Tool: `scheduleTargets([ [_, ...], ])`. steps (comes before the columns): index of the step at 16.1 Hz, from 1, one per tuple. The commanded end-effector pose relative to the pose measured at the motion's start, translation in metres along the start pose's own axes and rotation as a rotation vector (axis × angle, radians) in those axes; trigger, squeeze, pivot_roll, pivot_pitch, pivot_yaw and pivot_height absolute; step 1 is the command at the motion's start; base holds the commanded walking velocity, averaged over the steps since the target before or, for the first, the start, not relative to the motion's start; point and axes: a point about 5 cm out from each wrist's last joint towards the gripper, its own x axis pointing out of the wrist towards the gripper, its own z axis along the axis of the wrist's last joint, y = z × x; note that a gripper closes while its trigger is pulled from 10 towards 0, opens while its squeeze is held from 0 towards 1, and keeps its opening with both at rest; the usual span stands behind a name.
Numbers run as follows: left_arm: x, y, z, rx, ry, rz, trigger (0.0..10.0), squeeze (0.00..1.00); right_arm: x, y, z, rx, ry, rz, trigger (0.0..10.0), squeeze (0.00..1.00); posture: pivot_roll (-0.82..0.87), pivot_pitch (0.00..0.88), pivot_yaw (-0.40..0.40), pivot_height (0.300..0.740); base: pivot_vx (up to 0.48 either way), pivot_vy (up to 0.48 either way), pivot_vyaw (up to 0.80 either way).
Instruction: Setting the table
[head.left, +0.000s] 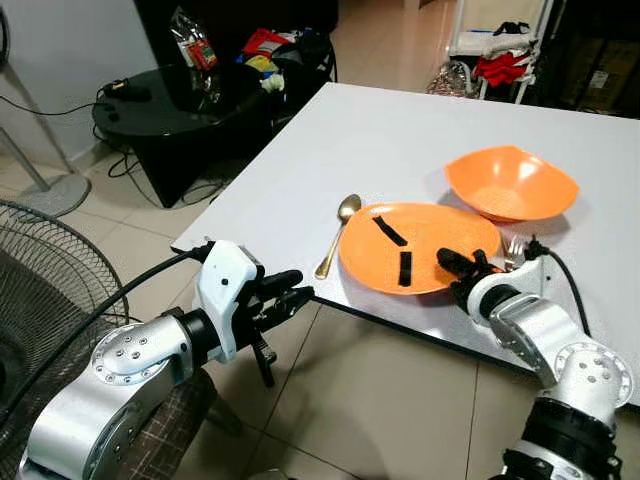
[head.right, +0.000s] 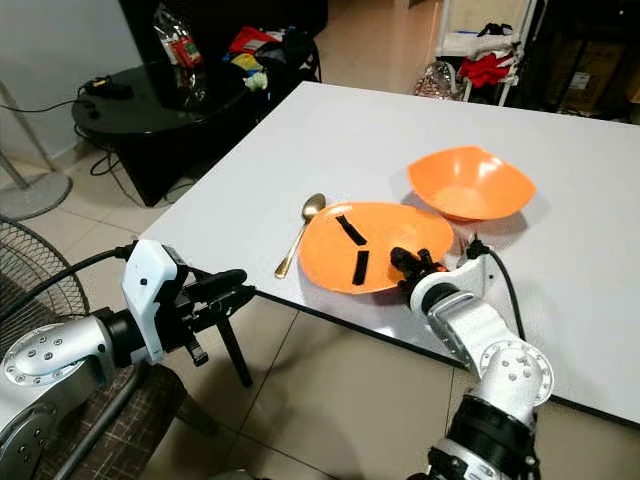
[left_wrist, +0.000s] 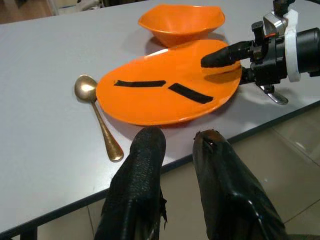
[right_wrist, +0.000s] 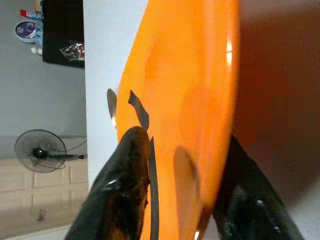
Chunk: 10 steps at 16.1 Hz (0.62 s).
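Observation:
An orange plate (head.left: 420, 240) with two black strips on it lies on the white table (head.left: 400, 140), close to the front edge. A gold spoon (head.left: 335, 238) rests just left of the plate. Behind it to the right stands an orange bowl (head.left: 510, 182). A fork (head.left: 514, 247) lies at the plate's right side, partly hidden by my right wrist. My right gripper (head.left: 452, 268) is open and straddles the plate's right rim, one finger above and one below. My left gripper (head.left: 300, 293) is open and empty, off the table's front edge and level with the spoon.
A standing fan (head.left: 40, 280) is on the tiled floor at my left. A black round side table (head.left: 170, 110) with clutter stands beyond the table's left edge. A rack with red cloth (head.left: 500, 65) is at the back right.

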Motion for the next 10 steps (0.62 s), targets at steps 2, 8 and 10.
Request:
scheduleTargets([
  [2,-0.001,0.0,-0.001,-0.004,0.008,0.013,10.0,0.0,-0.003,0.002,-0.007,-0.072,0.057,-0.012,10.0,1.0,-0.06,0.0,0.079,0.74,0.0,0.0,0.0],
  [8,0.003,0.001,-0.008,-0.035,0.026,0.008,10.0,0.0,-0.027,-0.005,0.003,-0.181,0.03,-0.085,10.0,1.0,-0.09,0.0,0.09,0.74,0.0,0.0,0.0],
  [10,0.004,0.0,-0.01,-0.036,0.031,0.002,10.0,0.0,-0.03,-0.005,0.004,-0.199,0.033,-0.09,10.0,1.0,-0.1,0.0,0.087,0.74,0.0,0.0,0.0],
])
